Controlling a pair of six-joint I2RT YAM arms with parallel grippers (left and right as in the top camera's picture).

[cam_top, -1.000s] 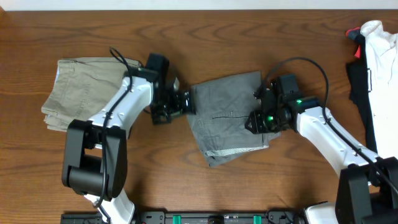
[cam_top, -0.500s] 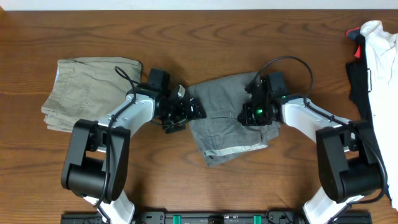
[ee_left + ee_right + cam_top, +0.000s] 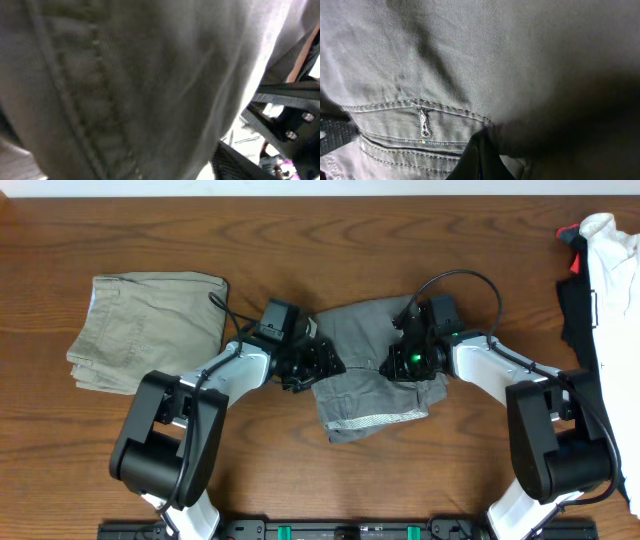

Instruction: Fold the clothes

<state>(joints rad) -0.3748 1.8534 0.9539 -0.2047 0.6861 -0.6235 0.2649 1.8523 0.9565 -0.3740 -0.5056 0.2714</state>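
Note:
The clothes, a pair of medium-grey shorts (image 3: 365,395), lie bunched in the middle of the table. My left gripper (image 3: 328,364) is pushed in at their left edge. Grey cloth with a stitched seam (image 3: 150,75) fills the left wrist view and hides its fingers. My right gripper (image 3: 398,362) rests on the upper right part of the shorts. In the right wrist view its dark fingertips (image 3: 482,157) meet below a pocket seam (image 3: 422,122), pinched on the grey cloth (image 3: 445,65), and a fold lies over them on the right.
Folded beige shorts (image 3: 145,330) lie at the left of the wooden table (image 3: 320,240). A white-and-black garment with a red bit (image 3: 605,270) sits at the right edge. The right arm's black cable (image 3: 470,277) arcs above the shorts.
My left gripper has moved right, from beside the shorts into their left edge. The right gripper closed on the cloth and shifted slightly up-left. The shorts have bunched narrower.

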